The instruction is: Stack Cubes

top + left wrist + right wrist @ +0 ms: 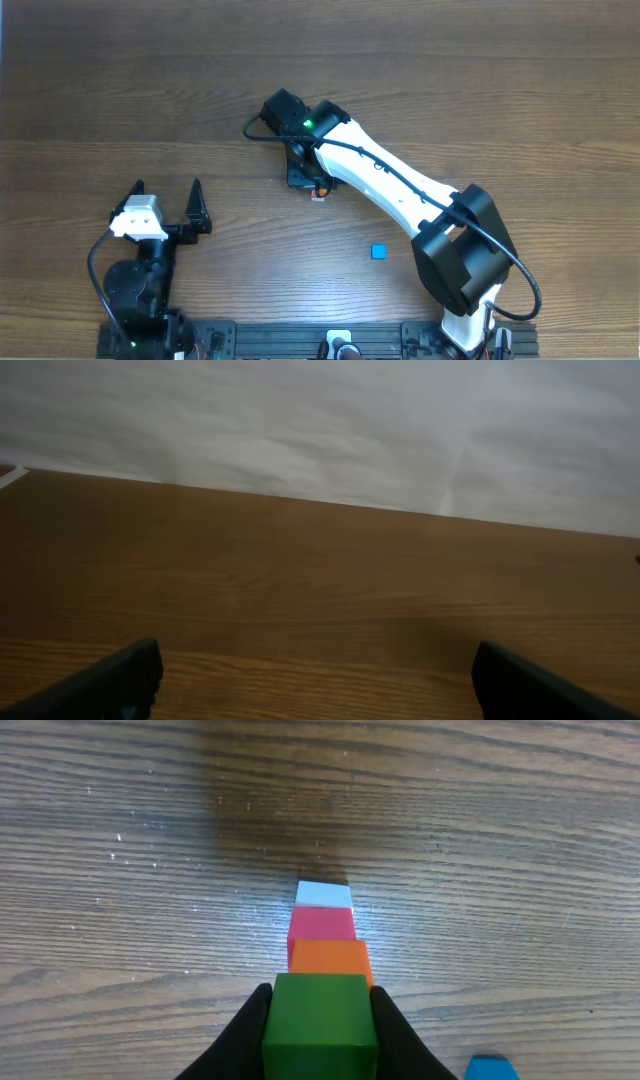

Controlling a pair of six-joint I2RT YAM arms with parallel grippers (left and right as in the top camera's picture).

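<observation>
The right arm [400, 190] extends over mid-bench [480, 90], its end effector [321, 998] clamped on a green cube [320, 1032] over the stacked orange [331, 960], pink [322, 923] and white [325, 894] cubes. The left end effector [168, 188] sits well apart at the green cube's 9 o'clock, fingers spread wide. A blue cube [378, 251] lies alone on the bench between its 4 and 5 o'clock.

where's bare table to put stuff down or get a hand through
Bare table along the far edge, and between the left gripper and the stack. Crowded mid-table: right gripper holds the green cube above the stack, blue cube nearby.
</observation>
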